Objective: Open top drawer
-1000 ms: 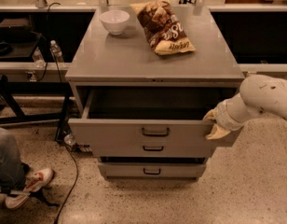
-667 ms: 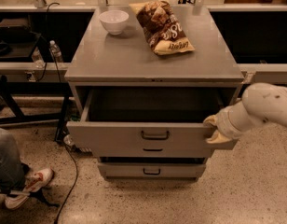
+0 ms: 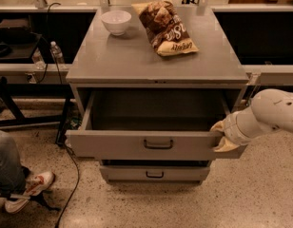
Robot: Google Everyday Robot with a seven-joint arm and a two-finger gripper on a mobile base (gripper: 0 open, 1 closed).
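The top drawer (image 3: 118, 145) of the grey metal cabinet (image 3: 156, 56) stands pulled out toward me. Its deep grey inside (image 3: 156, 110) is open to view and holds nothing. Its dark bar handle (image 3: 158, 144) sits at the middle of the front panel. My gripper (image 3: 221, 137), on the white arm (image 3: 270, 113) coming in from the right, is clamped on the right end of that front panel. One yellowish finger lies over the panel's top rim and the other against its face.
A white bowl (image 3: 116, 22) and a brown chip bag (image 3: 166, 27) lie on the cabinet top. A shorter lower drawer (image 3: 155, 174) is slightly open. A person's leg and shoe (image 3: 27, 189) and a floor cable (image 3: 73, 179) are at left. Dark benches flank the cabinet.
The top drawer has slid further out toward me, and my gripper has moved with it while holding the right end of its front panel.
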